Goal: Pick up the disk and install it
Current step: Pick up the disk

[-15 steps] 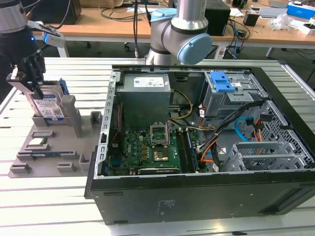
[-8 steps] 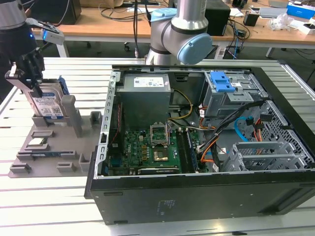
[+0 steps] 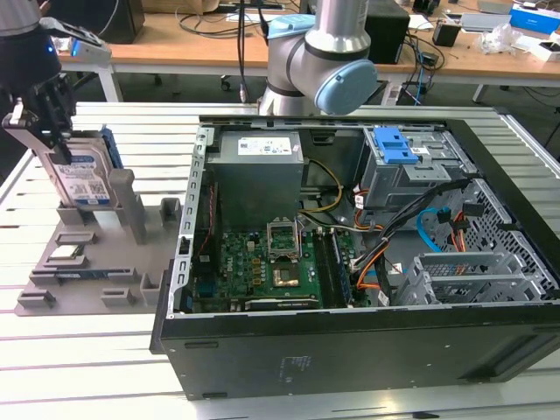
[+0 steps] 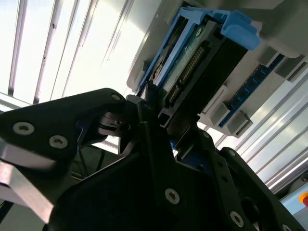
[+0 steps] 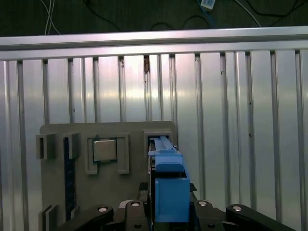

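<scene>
Blue-framed disk [image 3: 84, 182] upright in grey holder [image 3: 96, 262], black claw [image 3: 51, 136] clamped on its upper edge; open computer case [image 3: 350, 350] beside

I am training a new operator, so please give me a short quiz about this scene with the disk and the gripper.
1. True or false: the gripper is at the upper end of the disk.
2. How does the disk sit in the grey holder? A lying flat; B standing on edge; C hanging free.
3. What colour is the latch inside the case?

Key: 1 true; 2 B; 3 blue.
</scene>
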Robot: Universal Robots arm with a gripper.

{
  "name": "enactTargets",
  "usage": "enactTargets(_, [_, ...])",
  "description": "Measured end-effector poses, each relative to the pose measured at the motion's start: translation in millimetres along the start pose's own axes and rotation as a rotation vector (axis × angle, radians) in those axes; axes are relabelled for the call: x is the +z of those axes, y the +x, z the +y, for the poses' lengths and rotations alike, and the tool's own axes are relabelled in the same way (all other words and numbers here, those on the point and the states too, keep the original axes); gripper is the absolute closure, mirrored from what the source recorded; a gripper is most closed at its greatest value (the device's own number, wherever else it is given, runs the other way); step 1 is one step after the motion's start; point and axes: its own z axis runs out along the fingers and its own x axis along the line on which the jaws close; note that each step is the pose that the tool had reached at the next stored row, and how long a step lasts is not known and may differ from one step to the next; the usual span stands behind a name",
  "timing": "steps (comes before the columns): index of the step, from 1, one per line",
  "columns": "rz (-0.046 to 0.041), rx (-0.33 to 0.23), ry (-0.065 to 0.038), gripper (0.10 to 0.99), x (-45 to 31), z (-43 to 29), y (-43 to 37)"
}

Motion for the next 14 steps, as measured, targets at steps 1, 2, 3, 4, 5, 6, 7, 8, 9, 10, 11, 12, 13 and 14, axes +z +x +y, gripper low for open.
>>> enactTargets(1, [0.0,0.0,0.0,0.722,-2.9,0.0,-0.1])
enactTargets(2, [0.0,0.0,0.0,0.722,-5.7,0.1,-0.1])
enactTargets(3, [0.0,0.0,0.0,0.722,-10.1,0.1,-0.3])
enactTargets(4, [0.0,0.0,0.0,0.722,-12.6,0.2,-0.4])
enactTargets(5, [0.0,0.0,0.0,0.722,-15.0,0.2,-0.5])
enactTargets(6, [0.0,0.0,0.0,0.722,-18.8,0.3,-0.6])
enactTargets(7, [0.0,0.0,0.0,0.722,-23.1,0.4,-0.8])
enactTargets(8, [0.0,0.0,0.0,0.722,-28.1,0.5,-1.0])
enactTargets(9, [0.0,0.0,0.0,0.722,-32.4,0.6,-1.2])
enactTargets(10, [0.0,0.0,0.0,0.722,-38.3,0.7,-1.4])
enactTargets(11, [0.0,0.0,0.0,0.722,-42.2,0.8,-1.4])
enactTargets(12, [0.0,0.0,0.0,0.722,-45.9,0.9,-1.5])
enactTargets(13, [0.0,0.0,0.0,0.722,-49.3,0.9,-1.6])
enactTargets(14, [0.0,0.0,0.0,0.722,-51.3,1.0,-1.7])
